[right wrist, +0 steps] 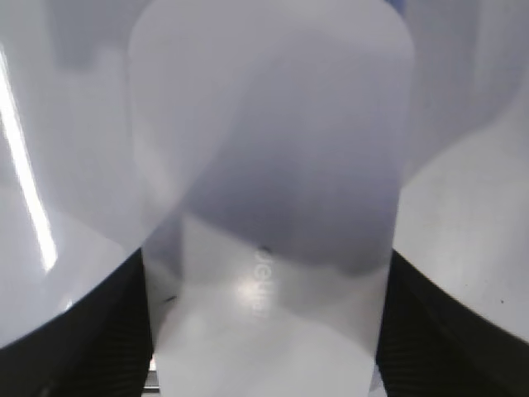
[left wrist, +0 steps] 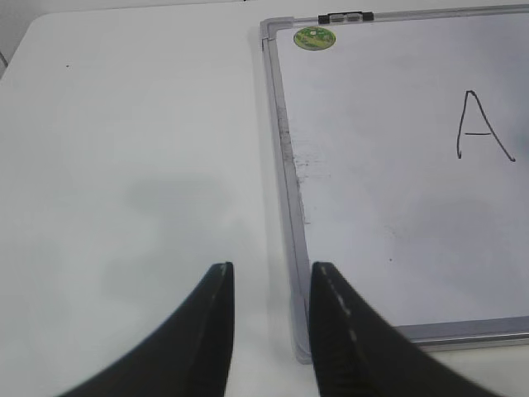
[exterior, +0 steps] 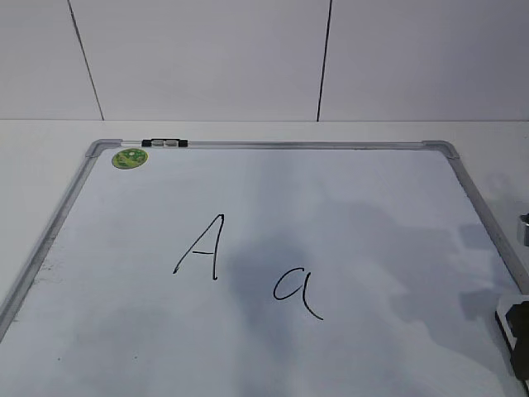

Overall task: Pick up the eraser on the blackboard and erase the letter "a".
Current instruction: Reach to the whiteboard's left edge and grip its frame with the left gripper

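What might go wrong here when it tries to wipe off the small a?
1. The capital A sits close beside the a, so a wide stroke of the eraser could smudge it too.
2. The right gripper frames the eraser closely; whether its fingers grip firmly is unclear, so the eraser might slip.

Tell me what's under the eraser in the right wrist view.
The eraser fills the view between the right gripper's fingers; glossy blackboard shows around it. Whatever is directly beneath is covered.
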Motion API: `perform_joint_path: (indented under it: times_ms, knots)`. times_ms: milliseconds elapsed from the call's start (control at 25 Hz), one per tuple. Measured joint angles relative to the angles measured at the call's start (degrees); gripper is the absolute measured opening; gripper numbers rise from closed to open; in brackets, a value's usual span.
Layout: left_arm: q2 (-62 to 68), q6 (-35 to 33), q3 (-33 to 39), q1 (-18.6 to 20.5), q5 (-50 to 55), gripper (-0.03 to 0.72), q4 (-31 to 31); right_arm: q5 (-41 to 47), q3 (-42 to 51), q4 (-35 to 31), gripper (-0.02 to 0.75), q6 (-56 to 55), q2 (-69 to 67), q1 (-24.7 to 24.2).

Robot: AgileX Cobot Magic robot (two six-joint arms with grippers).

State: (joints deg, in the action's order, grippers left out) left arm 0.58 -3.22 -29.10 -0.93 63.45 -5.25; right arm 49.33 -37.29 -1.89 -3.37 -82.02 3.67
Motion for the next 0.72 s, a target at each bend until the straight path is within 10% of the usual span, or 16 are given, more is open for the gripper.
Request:
perform_joint_path:
  times_ms: [720]
  knots:
    - [0.00,0.00,0.00,0.00,0.00,0.235,0.00,1.22,-1.01,-0.88,0.561,-0.09,-0.09,0.00]
